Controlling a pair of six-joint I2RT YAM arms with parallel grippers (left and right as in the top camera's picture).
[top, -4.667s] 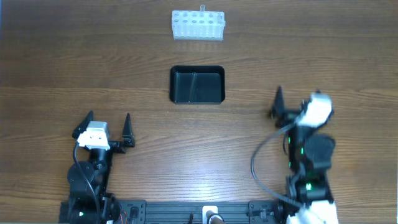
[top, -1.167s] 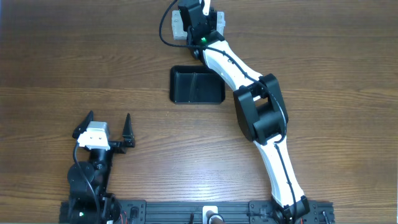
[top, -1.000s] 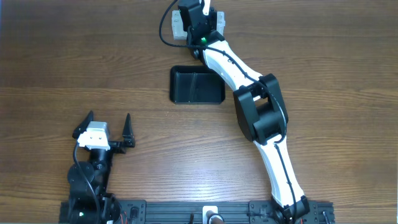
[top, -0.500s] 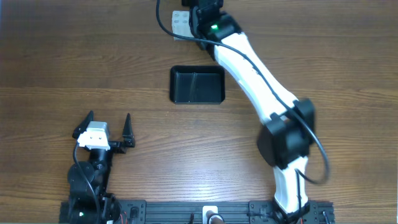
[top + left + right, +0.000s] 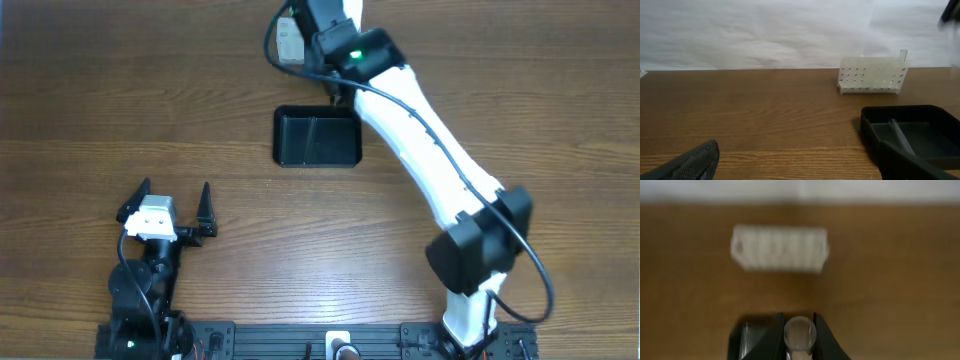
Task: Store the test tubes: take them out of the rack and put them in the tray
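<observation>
You see a brown wood tabletop (image 5: 120,90) meeting a white wall (image 5: 740,30). The right pincer (image 5: 799,324) clamps a test tube (image 5: 800,335) (rack (image 5: 288,42) top centre overhead, tray (image 5: 277,137) lower in frame); the left pincer (image 5: 172,187) gapes empty.

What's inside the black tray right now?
One clear tube lies on the tray floor, nothing else visible. From above, the right arm covers the tray's far right corner.

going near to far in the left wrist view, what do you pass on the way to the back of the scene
black plastic tray → translucent white test tube rack → white wall
</observation>
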